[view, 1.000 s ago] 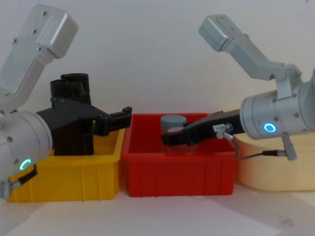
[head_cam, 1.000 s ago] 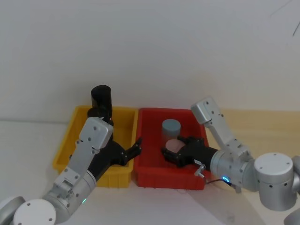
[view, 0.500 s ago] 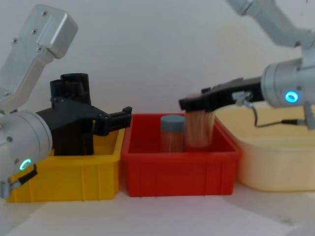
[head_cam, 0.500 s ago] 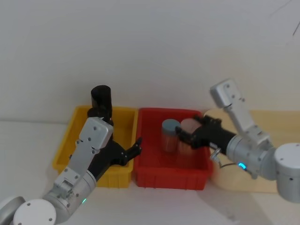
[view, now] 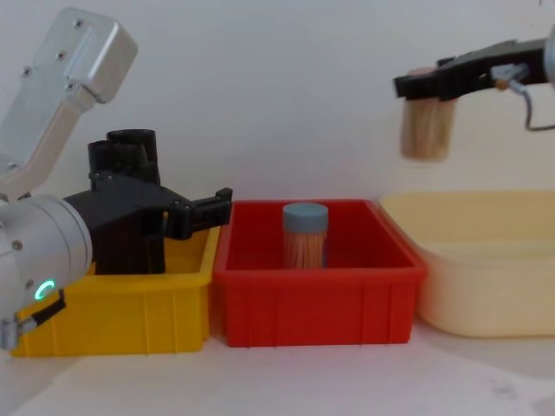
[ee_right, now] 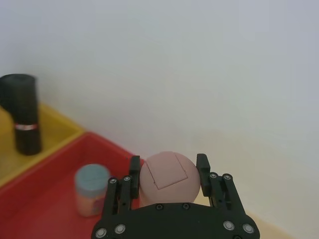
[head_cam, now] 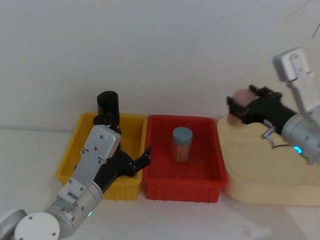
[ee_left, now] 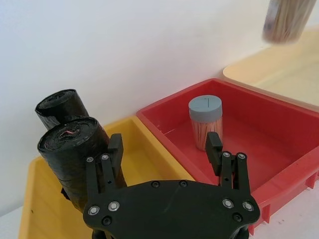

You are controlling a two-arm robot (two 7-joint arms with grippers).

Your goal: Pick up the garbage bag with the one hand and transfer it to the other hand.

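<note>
The garbage bag (head_cam: 107, 104), a tall plain black roll (ee_left: 57, 102), stands upright at the back of the yellow bin (head_cam: 72, 150); its top shows above my left arm (view: 130, 140). My left gripper (ee_left: 164, 149), green ring at the wrist, hovers open and empty over the yellow bin's inner corner (head_cam: 145, 155), in front of the rolls and apart from them (view: 221, 204). My right gripper (head_cam: 241, 106), blue ring at the wrist, is shut on a pink-lidded jar of sticks (view: 427, 130), high above the cream tub (ee_right: 164, 174).
A second black roll with a red-and-white label (ee_left: 75, 149) stands just before the plain one (ee_right: 22, 124). The red bin (head_cam: 160, 187) holds a blue-lidded jar (view: 304, 234). A cream tub (view: 486, 286) sits to the right of it.
My right gripper has lifted the pink-lidded jar out of the red bin and carried it up and right, over the cream tub. The left arm has not moved.
</note>
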